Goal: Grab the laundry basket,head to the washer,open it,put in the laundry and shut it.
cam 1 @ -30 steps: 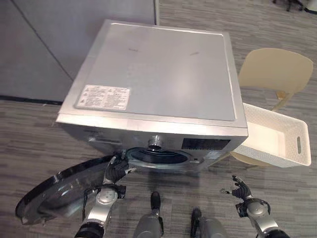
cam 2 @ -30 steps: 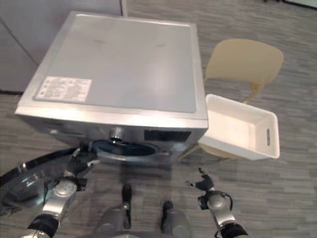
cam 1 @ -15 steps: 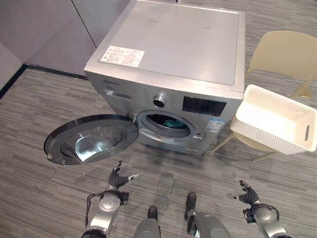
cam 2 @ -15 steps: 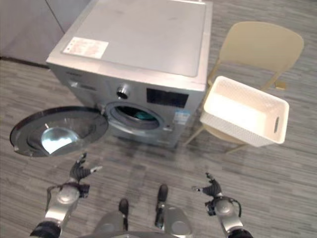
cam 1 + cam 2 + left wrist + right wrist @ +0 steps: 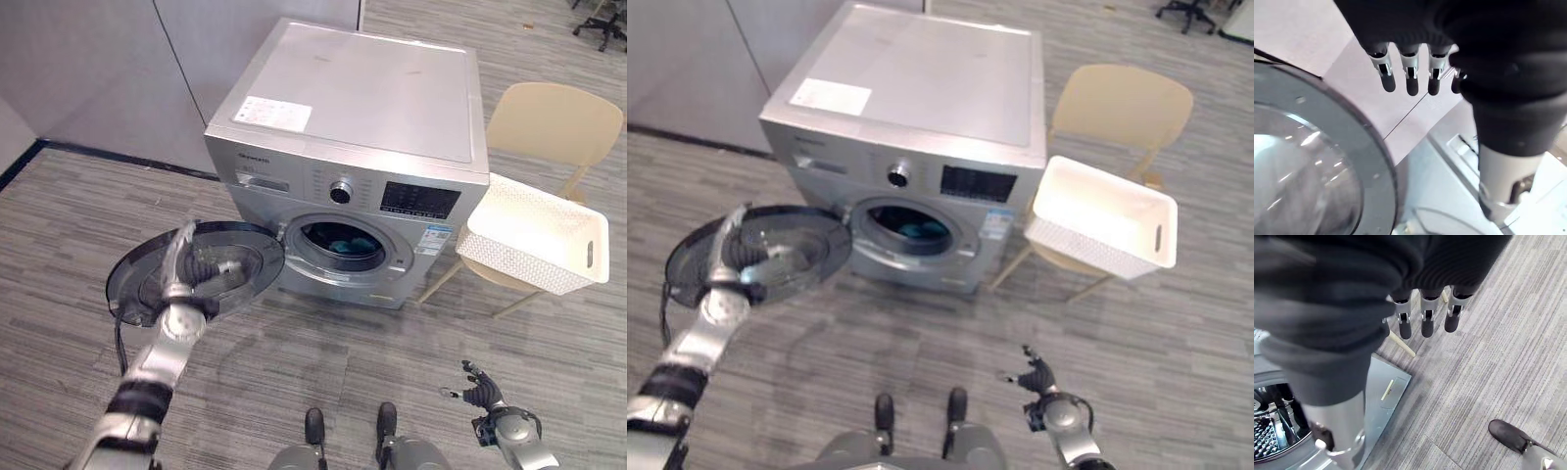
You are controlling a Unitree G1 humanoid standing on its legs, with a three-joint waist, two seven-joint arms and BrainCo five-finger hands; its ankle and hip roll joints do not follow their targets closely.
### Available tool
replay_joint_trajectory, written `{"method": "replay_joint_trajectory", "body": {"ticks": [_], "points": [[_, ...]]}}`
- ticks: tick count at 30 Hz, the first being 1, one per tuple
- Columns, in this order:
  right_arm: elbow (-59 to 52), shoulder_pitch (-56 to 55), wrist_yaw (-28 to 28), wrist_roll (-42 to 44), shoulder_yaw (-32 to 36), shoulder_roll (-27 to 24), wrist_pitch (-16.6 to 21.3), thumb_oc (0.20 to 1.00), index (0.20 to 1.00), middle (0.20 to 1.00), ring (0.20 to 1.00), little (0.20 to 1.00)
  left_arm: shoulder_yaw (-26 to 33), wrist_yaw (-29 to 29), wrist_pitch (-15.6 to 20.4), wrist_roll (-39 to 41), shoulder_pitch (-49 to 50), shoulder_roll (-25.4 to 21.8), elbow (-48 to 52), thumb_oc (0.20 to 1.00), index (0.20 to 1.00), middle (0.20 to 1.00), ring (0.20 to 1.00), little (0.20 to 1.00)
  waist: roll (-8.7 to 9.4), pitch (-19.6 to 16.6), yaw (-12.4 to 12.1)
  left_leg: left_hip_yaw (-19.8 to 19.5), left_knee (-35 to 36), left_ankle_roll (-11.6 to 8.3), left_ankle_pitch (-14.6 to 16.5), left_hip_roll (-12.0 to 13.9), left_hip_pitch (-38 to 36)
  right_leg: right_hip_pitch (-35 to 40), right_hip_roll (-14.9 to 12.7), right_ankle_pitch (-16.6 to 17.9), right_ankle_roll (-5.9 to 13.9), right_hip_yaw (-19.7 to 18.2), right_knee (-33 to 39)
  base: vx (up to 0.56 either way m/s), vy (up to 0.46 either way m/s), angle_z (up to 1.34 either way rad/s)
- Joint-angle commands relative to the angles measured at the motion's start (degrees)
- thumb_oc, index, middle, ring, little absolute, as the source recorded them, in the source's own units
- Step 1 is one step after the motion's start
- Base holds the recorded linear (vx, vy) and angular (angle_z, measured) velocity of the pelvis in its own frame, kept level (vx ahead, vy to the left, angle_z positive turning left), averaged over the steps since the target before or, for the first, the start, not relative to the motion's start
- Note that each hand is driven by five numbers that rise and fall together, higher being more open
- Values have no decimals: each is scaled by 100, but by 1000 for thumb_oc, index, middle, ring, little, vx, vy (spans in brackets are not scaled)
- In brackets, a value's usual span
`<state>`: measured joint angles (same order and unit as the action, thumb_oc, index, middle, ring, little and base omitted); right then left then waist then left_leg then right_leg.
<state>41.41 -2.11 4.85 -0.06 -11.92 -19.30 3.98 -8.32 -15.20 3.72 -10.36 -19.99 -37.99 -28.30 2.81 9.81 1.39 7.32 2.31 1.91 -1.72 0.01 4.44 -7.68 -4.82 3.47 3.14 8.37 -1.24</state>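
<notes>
Grey floor (image 5: 323, 343) | washer (image 5: 362, 147) door (image 5: 196, 284) swung open, laundry (image 5: 343, 243) in drum | empty basket (image 5: 534, 235) on chair (image 5: 549, 122) | left hand (image 5: 181, 279) fingers straight at door | right hand (image 5: 480, 392) low, relaxed, empty

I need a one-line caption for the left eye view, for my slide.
Open left hand raised at the washer's open door; laundry in drum, white basket on chair.

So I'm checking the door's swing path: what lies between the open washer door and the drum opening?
The left hand, above bare floor, seen in the left eye view, between door and drum opening.
</notes>
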Motion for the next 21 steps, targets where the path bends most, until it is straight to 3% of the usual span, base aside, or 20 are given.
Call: {"method": "replay_joint_trajectory", "body": {"ticks": [1, 7, 12, 21], "points": [[-252, 165, 4, -151, -32, -258, 152, 1000, 1000, 1000, 1000, 1000, 4, -331, 8, -428, -585, -430, -511, 1000, 1000, 1000, 1000, 1000, 104, -12, 92, -100, -96, -274, 179, -13, 336, 88, -116, -520, 476, -61, -178, -34, 58, -13], [-353, 311, -6, -44, -297, -486, 232, 1000, 1000, 1000, 1000, 1000, -862, -221, -136, -482, -2246, -1377, -2286, 1000, 1000, 1000, 1000, 1000, 155, 252, 247, 8, -228, -252, 89, 20, 858, -441, -158, -278, 551, -177, -242, -70, 56, -16], [-370, 545, -18, 142, -530, -565, 297, 1000, 1000, 1000, 1000, 1000, -1452, 24, -180, -581, -3089, -1913, -3324, 1000, 1000, 1000, 1000, 1000, 335, 502, 283, 42, -441, -248, 77, 96, 1241, -775, -145, -128, 617, -220, -296, -39, 28, -12], [-600, 718, -136, 415, -690, -586, 389, 1000, 1000, 1000, 1000, 1000, -1232, 272, -271, -637, -2867, -2186, -4108, 1000, 1000, 1000, 1000, 1000, 560, 702, 238, 10, -532, -238, 51, 192, 1530, -1038, -112, 1, 677, -226, -318, -5, 14, -3]]}}
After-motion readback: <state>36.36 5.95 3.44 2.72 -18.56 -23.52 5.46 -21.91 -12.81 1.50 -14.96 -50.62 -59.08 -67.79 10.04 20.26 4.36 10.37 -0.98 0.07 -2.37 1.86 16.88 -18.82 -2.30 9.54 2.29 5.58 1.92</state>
